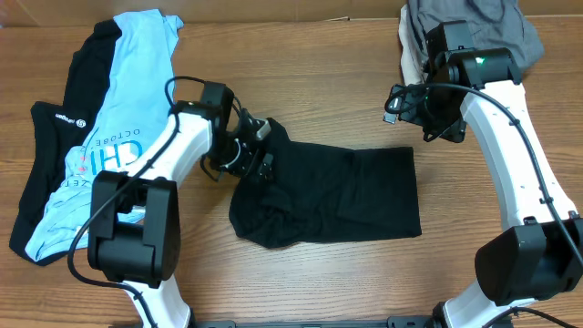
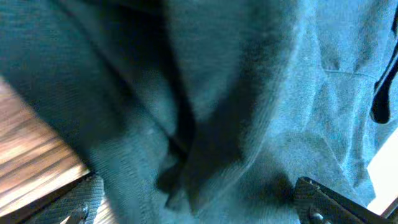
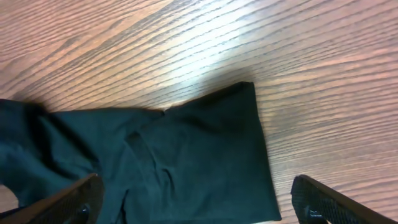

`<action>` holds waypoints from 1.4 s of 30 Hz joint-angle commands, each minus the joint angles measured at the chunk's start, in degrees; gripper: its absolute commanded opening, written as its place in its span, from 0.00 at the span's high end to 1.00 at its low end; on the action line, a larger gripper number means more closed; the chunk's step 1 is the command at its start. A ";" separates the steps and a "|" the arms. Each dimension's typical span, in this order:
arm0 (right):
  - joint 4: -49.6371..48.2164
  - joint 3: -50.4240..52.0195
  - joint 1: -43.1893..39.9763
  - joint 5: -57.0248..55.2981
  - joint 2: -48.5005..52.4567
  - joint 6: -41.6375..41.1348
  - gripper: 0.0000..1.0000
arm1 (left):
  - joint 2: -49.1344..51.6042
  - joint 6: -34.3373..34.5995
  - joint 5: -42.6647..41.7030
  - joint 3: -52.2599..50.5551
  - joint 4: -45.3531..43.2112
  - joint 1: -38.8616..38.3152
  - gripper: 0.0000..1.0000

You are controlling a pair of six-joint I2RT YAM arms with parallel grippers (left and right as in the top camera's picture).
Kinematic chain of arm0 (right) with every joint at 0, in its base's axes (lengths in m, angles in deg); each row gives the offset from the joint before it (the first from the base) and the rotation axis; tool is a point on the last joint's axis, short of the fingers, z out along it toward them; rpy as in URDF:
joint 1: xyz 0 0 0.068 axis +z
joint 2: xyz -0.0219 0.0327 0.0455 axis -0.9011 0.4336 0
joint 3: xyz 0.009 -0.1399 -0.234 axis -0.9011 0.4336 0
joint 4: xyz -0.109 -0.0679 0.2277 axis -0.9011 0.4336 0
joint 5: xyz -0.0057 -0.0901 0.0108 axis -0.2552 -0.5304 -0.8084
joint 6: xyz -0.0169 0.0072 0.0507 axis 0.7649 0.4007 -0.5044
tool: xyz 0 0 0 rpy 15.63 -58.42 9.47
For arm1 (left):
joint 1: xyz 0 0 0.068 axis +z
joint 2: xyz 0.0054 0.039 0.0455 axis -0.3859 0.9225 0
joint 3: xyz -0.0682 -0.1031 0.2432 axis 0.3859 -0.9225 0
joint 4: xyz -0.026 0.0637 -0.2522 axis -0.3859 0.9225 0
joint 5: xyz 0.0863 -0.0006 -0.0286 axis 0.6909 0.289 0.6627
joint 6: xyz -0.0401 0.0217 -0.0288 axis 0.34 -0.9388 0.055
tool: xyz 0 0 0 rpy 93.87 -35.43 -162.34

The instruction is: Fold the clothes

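A black garment (image 1: pixel 346 196) lies partly folded and rumpled at the middle of the wooden table (image 1: pixel 319 82). My left gripper (image 1: pixel 257 150) is low at the garment's upper left corner. In the left wrist view its fingers (image 2: pixel 196 205) are wide apart with bunched black cloth (image 2: pixel 236 93) between them. My right gripper (image 1: pixel 401 105) hovers above the table beyond the garment's upper right corner. It is open and empty, and the right wrist view (image 3: pixel 193 208) shows the garment's right edge (image 3: pixel 186 162) below it.
A light blue printed shirt (image 1: pixel 118 109) lies on a black shirt (image 1: pixel 50 146) at the left of the table. A heap of grey and white clothes (image 1: pixel 474 23) sits at the back right, behind the right arm.
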 commanded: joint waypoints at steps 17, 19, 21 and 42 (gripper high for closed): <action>-0.72 -1.05 -0.13 -0.74 -1.31 -0.26 0.00 | 0.07 6.08 11.47 -2.71 -1.49 -1.40 0.00; -0.79 -1.05 -0.13 -0.74 -1.31 -0.26 0.00 | 0.07 6.05 9.60 -2.75 -1.60 -1.57 0.00; -1.01 -1.05 -0.13 -0.70 -1.31 -0.33 0.00 | 0.07 6.05 8.26 -3.17 -2.05 -2.12 0.02; -2.21 1.18 -0.11 2.05 -1.20 -2.21 0.00 | 0.07 11.63 7.96 -8.94 -9.92 -5.66 0.90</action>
